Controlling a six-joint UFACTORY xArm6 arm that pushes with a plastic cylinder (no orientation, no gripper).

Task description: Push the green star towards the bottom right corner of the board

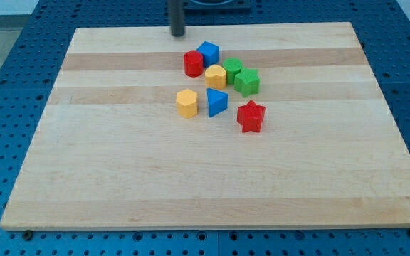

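The green star (248, 82) lies on the wooden board (191, 185), right of centre in the upper half, at the right end of a tight cluster. It touches another green block (231, 69) at its upper left. My tip (178, 33) stands near the board's top edge, above and left of the cluster, well apart from the green star, with the red cylinder (192, 63) and blue cube (208, 53) between them.
A yellow block (216, 76) sits left of the green blocks. A yellow hexagon (186, 103) and a blue triangle (217, 102) lie below the cluster. A red star (250, 116) lies just below the green star.
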